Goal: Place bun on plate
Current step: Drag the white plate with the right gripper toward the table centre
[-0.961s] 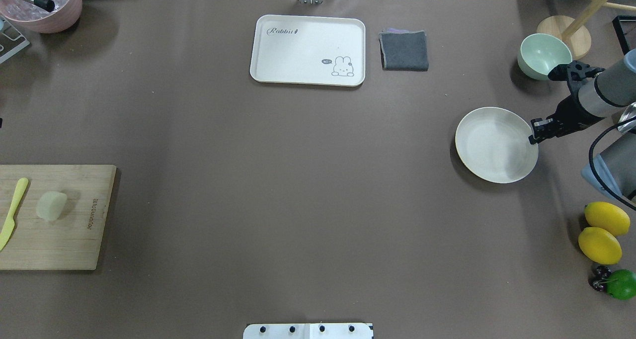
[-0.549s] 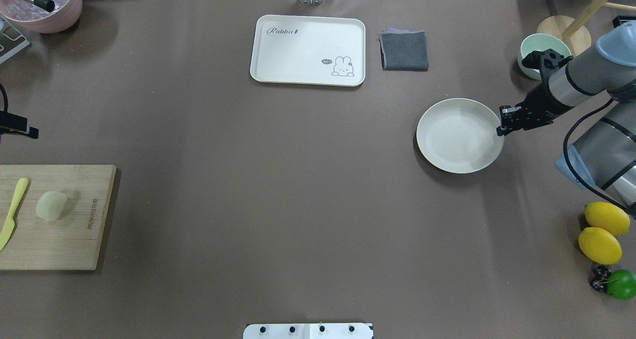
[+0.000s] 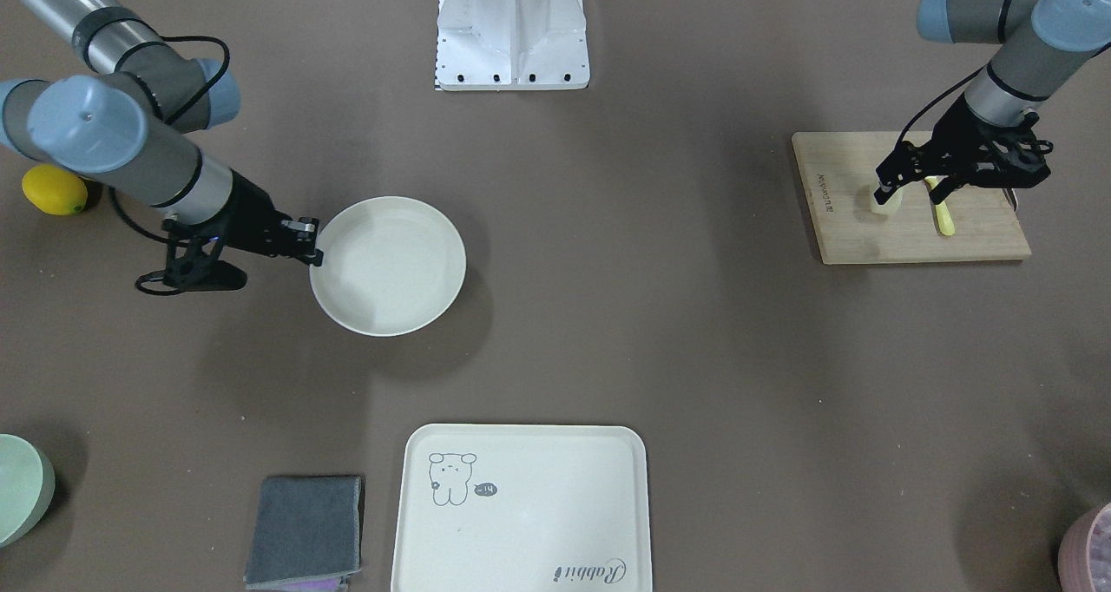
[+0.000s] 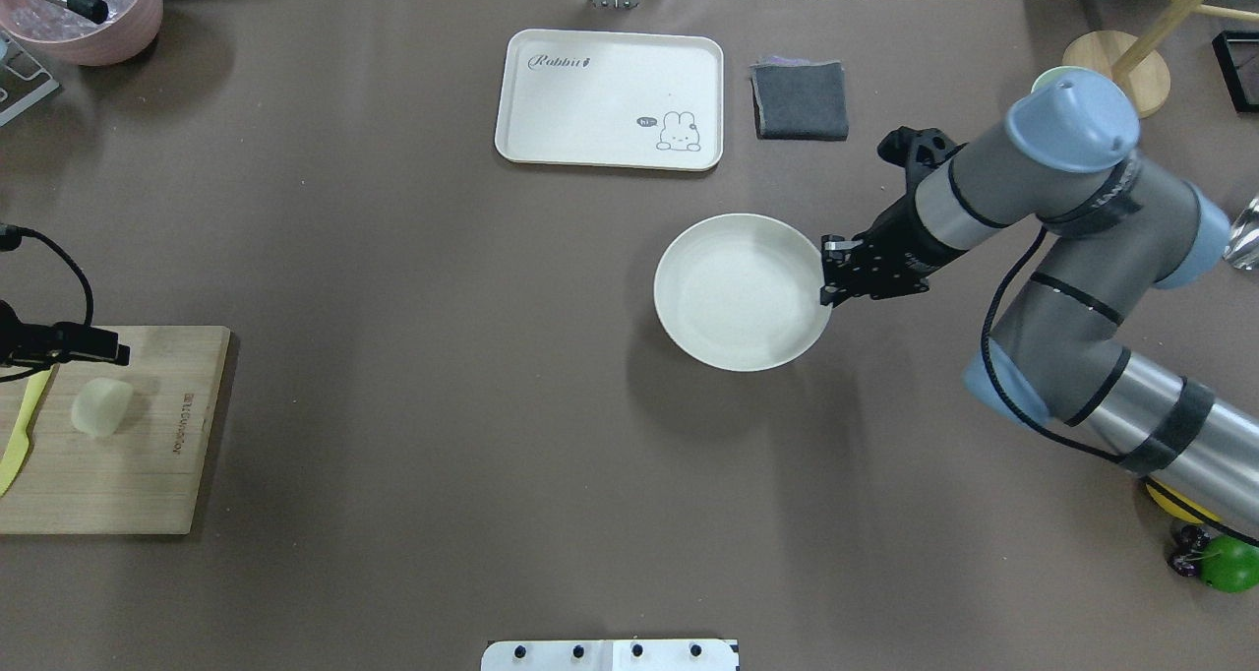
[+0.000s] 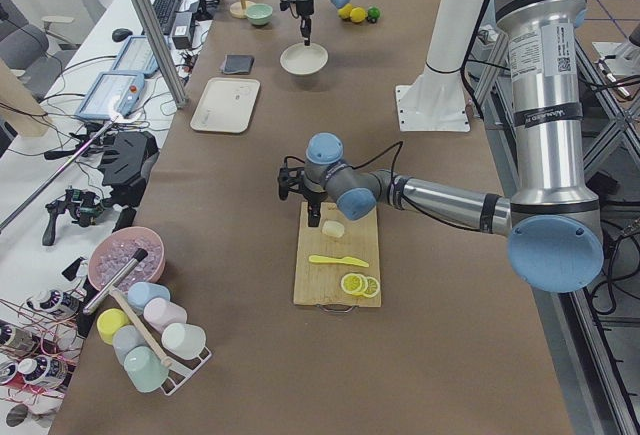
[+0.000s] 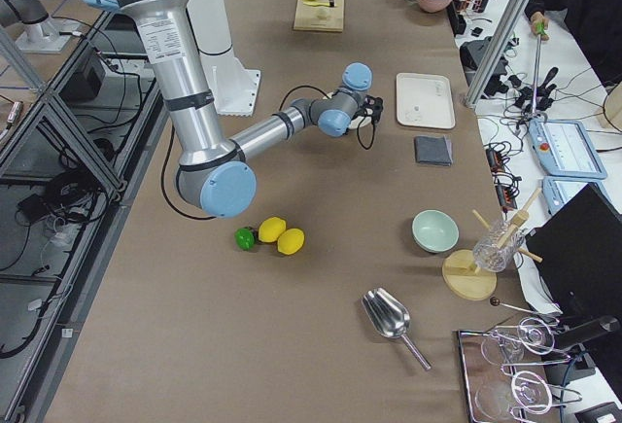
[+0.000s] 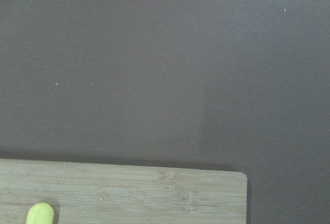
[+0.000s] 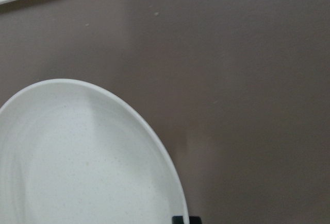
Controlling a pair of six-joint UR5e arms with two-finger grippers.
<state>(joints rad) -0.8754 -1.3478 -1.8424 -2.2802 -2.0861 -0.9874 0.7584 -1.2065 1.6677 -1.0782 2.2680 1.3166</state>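
Observation:
The bun (image 4: 101, 406), a small pale lump, lies on the wooden cutting board (image 4: 148, 474) at the table's left edge; it also shows in the front view as the bun (image 3: 887, 205). My left gripper (image 3: 909, 193) hovers open just over the board, with one fingertip (image 3: 882, 196) close by the bun and nothing held. The round cream plate (image 4: 733, 297) is near the table's middle right. My right gripper (image 4: 826, 282) is shut on its right rim. The right wrist view shows the plate's rim (image 8: 154, 136).
A yellow-green knife (image 4: 20, 435) lies on the board beside the bun. The rabbit tray (image 4: 610, 100) and a grey cloth (image 4: 800, 100) sit at the back. A pink bowl (image 4: 89, 7) is back left. A lime (image 4: 1229, 563) is front right, with lemons (image 6: 282, 238) beside it.
My right gripper has moved the plate leftward, from the right side toward the table's middle. My left gripper has come in over the board's far edge beside the bun. The bun stays put.

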